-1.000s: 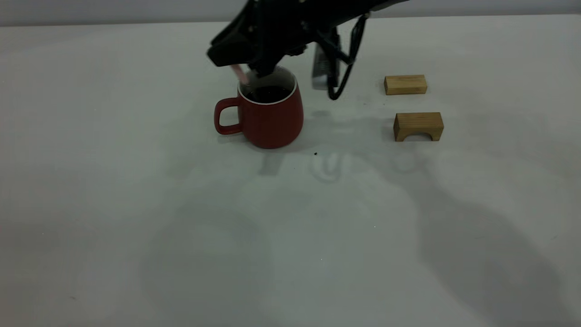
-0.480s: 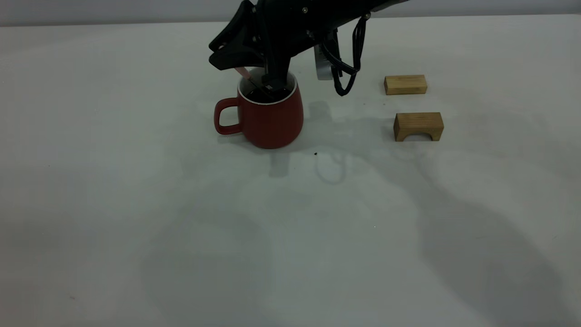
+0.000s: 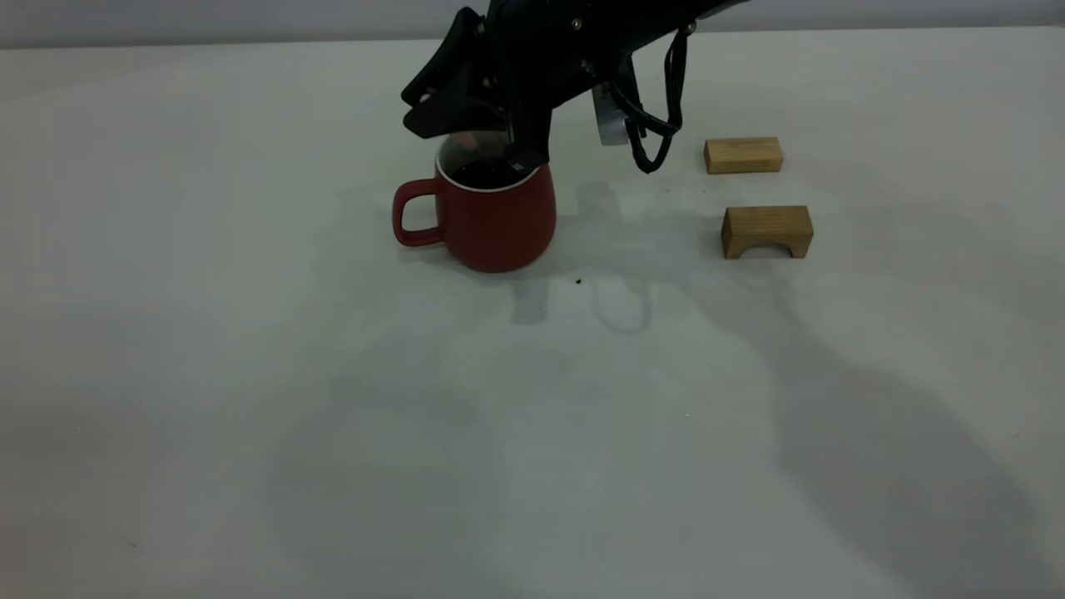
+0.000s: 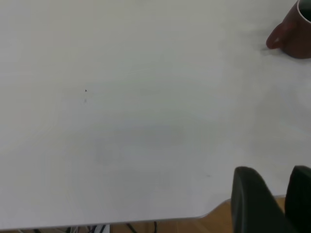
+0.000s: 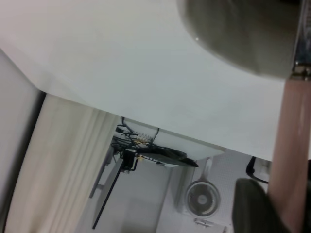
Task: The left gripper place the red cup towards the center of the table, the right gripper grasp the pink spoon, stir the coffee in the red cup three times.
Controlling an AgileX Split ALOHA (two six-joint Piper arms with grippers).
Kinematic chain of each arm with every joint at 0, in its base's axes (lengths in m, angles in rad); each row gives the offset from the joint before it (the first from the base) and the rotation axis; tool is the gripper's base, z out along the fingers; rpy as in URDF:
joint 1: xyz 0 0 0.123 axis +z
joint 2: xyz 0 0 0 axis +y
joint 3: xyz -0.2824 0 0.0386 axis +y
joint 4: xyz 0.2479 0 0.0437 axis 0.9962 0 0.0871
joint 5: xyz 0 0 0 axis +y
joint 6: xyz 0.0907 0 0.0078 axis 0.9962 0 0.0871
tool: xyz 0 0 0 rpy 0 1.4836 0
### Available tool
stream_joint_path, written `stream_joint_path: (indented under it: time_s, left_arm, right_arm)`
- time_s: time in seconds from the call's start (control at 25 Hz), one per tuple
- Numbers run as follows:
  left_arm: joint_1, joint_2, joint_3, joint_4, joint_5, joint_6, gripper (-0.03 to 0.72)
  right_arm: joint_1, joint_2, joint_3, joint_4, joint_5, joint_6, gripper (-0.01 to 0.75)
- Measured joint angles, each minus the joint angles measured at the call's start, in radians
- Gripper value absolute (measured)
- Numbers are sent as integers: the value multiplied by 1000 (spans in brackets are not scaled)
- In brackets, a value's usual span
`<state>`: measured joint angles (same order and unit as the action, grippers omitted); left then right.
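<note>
The pale table (image 3: 250,374) is mostly bare, with two wooden blocks (image 3: 743,155) off to the right. The red cup (image 3: 491,212) sits toward the middle on the far half, handle pointing left, coffee (image 3: 487,173) dark inside. My right gripper (image 3: 507,150) hangs over its mouth — half a second ago it was more closed, so I read this as letting go of the spoon. In the right wrist view the fingers are loosening around the pink spoon's handle, its metal neck pointing into the cup. My left gripper (image 4: 272,194), parked near the table edge well apart from the cup, holds nothing; its fingers stand slightly apart.
</note>
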<state>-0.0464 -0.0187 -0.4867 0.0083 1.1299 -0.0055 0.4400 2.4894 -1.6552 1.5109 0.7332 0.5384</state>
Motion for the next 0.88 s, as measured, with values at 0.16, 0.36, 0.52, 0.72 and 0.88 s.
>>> stream_joint_path:
  time_s: [0.16,0.36,0.52,0.72,0.88]
  left_arm:
    - [0,0,0,0,0,0,244]
    - [0,0,0,0,0,0,244]
    - [0,0,0,0,0,0,244]
    - [0,0,0,0,0,5,244]
    - [0,0,0,0,1,5,244]
  right_arm:
    - [0,0,0,-66,14,-1,419]
    - [-1,-70,0,-272,12,-1,560]
    - [-1,-231,0,-561,20,-1,575]
    - [-4,-441,0,-903,109,-1,576]
    - [-16,-598,0,-1065,235,-75,576]
